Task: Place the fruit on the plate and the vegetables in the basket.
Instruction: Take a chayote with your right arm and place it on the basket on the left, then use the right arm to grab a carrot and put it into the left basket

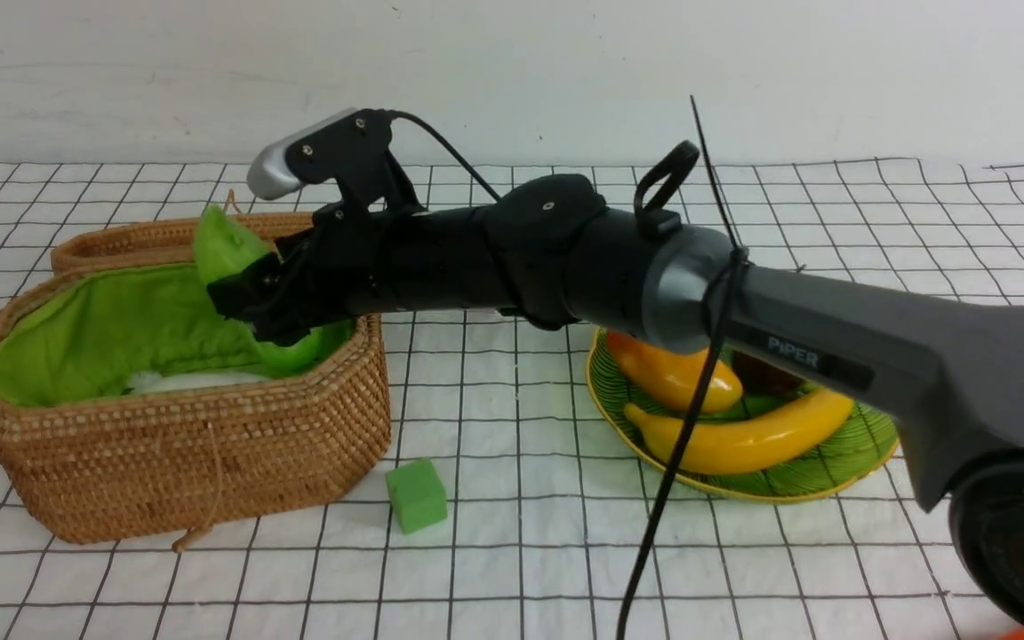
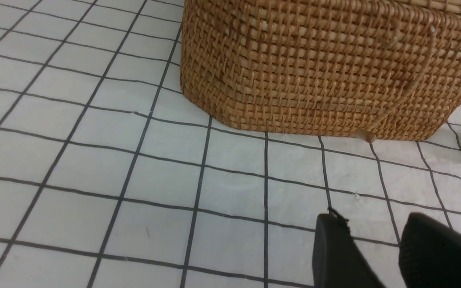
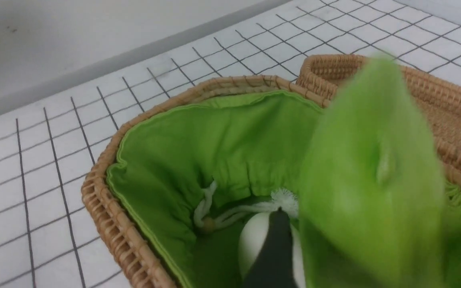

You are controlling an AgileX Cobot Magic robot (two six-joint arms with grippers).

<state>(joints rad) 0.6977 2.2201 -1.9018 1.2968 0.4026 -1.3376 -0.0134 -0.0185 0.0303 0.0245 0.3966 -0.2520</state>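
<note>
My right pincer [image 1: 250, 307] hangs over the basket [image 1: 210, 462], jaws wide around the green gourd [image 3: 370, 180]. It looks blurry, so maybe it is dropping. It stands on end, pointing down into the basket beside the white radish [image 3: 254, 244].

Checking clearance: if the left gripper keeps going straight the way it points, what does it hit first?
Likely the basket: its woven side wall stands ahead of the left gripper, bare tablecloth between. Depth is unclear.

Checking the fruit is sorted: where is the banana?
In the front view the banana lies on the green plate, right of the basket, beside the mango.
</note>
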